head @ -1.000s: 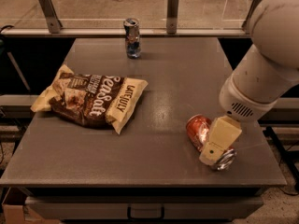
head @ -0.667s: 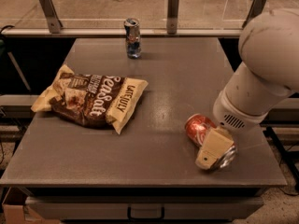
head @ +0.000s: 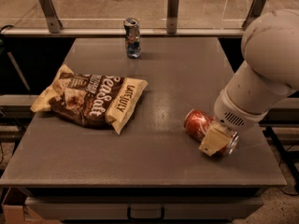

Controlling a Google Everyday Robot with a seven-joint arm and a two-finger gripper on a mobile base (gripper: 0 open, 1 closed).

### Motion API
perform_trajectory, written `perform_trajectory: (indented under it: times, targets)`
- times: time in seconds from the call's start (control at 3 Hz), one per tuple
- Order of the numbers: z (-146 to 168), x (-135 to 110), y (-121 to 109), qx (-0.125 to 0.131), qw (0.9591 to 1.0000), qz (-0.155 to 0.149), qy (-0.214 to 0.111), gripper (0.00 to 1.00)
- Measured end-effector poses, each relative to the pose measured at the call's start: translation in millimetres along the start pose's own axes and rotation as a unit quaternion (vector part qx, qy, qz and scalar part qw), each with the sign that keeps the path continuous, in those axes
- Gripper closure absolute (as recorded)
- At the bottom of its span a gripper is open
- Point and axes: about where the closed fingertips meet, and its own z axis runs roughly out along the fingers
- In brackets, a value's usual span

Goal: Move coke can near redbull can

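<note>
The coke can (head: pixel 196 123) is red with silver ends and lies on its side at the right front of the grey table (head: pixel 154 167). My gripper (head: pixel 213 137) comes down from the big white arm (head: pixel 266 73) on the right and sits right over the can's near-right end, hiding part of it. The redbull can (head: pixel 132 37), slim and blue-silver, stands upright at the table's far edge, well away from the coke can.
A brown and cream chip bag (head: pixel 93 99) lies flat on the left half of the table. A glass rail with metal posts (head: pixel 173 10) runs behind the far edge. The table's right edge is close to the coke can.
My gripper has moved down, closer over the coke can. The coke can has turned a little; the redbull can and the bag have stayed where they were.
</note>
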Motion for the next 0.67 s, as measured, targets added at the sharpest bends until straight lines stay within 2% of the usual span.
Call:
perform_trajectory:
  times: [0.33,0.67]
  targets:
    - [-9.8,-0.1,-21.7,0.014,0.9998,0.005,-0.013,0.87]
    - [-24.6,0.2,-52.8,0.034,0.9989,0.012,-0.031,1.00]
